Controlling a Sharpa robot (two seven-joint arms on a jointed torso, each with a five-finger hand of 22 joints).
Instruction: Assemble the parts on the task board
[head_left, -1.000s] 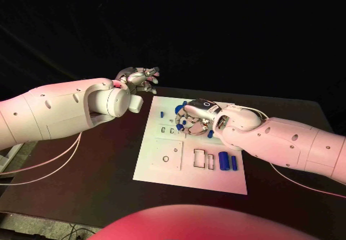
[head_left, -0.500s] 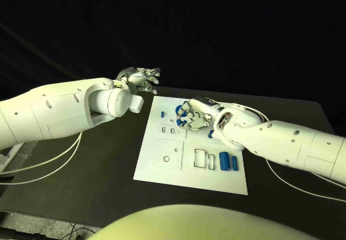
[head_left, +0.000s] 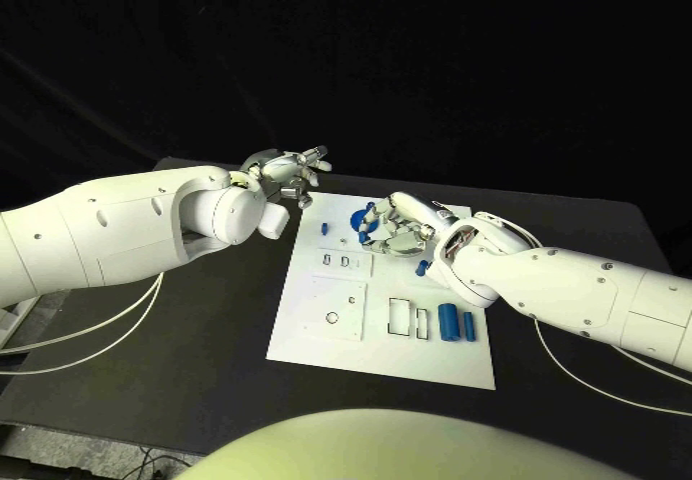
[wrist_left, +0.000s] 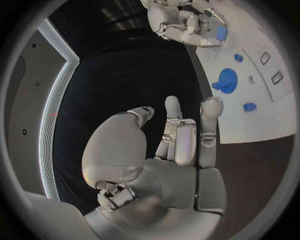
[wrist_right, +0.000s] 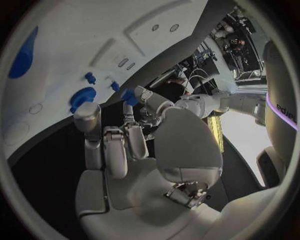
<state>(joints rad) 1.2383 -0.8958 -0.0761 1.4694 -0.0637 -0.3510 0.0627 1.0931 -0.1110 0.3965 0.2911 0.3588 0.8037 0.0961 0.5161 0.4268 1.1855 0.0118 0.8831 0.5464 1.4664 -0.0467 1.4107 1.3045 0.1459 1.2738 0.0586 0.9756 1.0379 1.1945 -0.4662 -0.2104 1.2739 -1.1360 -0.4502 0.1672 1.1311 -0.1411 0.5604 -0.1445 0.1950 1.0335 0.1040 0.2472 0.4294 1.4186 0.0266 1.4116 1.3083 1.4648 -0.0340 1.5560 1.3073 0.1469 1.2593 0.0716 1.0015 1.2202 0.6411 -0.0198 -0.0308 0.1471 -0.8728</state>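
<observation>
The white task board (head_left: 387, 352) lies in the middle of the black table. My right hand (head_left: 392, 226) hovers over its far end and pinches a small blue part (wrist_left: 220, 33), also visible at its fingertips (wrist_right: 129, 96). A round blue part (head_left: 361, 216) and a small blue peg (head_left: 325, 228) stand on the board beside that hand. Another blue piece (head_left: 423, 267) shows just below it. Two blue bars (head_left: 449, 320) lie side by side at the board's right edge. My left hand (head_left: 287, 171) hangs past the board's far left corner, fingers spread and holding nothing.
Rectangular slots (head_left: 398, 315) and a round hole (head_left: 332, 318) mark the board's middle. Bare black table (head_left: 173, 350) lies left of and in front of the board. My white forearms reach in low from both sides.
My right hand has turned slightly over the board's far end. My left hand has drifted a little toward the board's corner.
</observation>
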